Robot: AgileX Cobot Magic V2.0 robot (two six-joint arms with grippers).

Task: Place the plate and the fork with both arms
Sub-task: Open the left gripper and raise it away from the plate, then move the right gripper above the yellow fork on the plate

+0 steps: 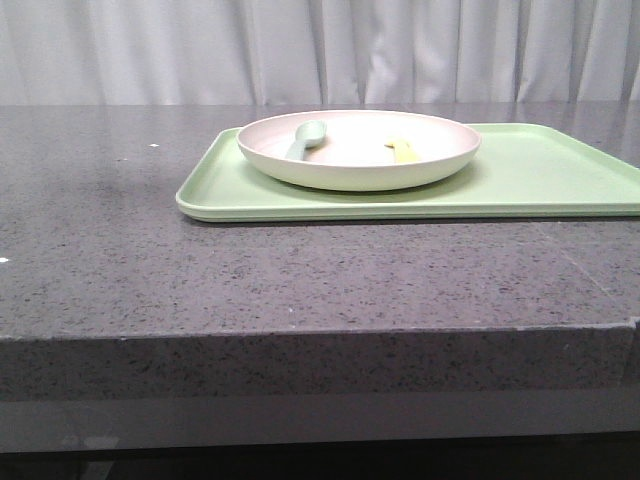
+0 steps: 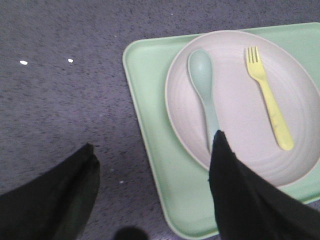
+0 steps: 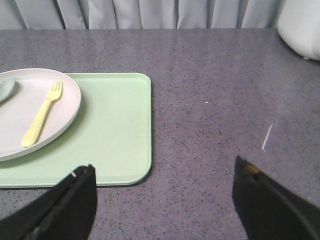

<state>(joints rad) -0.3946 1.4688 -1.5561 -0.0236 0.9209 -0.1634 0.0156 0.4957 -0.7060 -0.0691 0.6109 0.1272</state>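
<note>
- Nearest the front camera: thick speckled grey stone table [image 1: 300, 290], its front edge across the lower part of the view.
- Farther back on it, toward the right: flat light green tray [image 1: 560, 180], running out of view past the right edge.
- On the tray's left part: round off-white plate [image 1: 340, 170] with raised rim, resting flat.
- Inside the plate, on its right half: small yellow fork [image 1: 403, 150], lying flat, seen edge-on from the front.
- Inside the plate, on its left half: pale grey-green spoon [image 1: 307, 137], apart from the fork, roughly parallel to it in the left wrist view.
- Behind the table: pale pleated curtain [image 1: 320, 50].
- Neither arm visible from the front.
- Left gripper [image 2: 152, 192]: fingers spread wide, holding nothing; one dark finger over bare table, the other [image 2: 245, 200] over the near part of the plate and tray, its tip covering the spoon handle's end; contact with plate or spoon not discernible.
- Right gripper [image 3: 162, 200]: fingers spread wide, holding nothing; one finger [image 3: 60, 210] at the tray's near edge, the other over bare table beside the tray.
- Seen from the right wrist: fork [image 3: 42, 112] on the plate [image 3: 15, 135], tines pointing away from the gripper, well apart from both fingers.
- Far corner of that view: part of a white rounded object [image 3: 300, 22] on the table.
</note>
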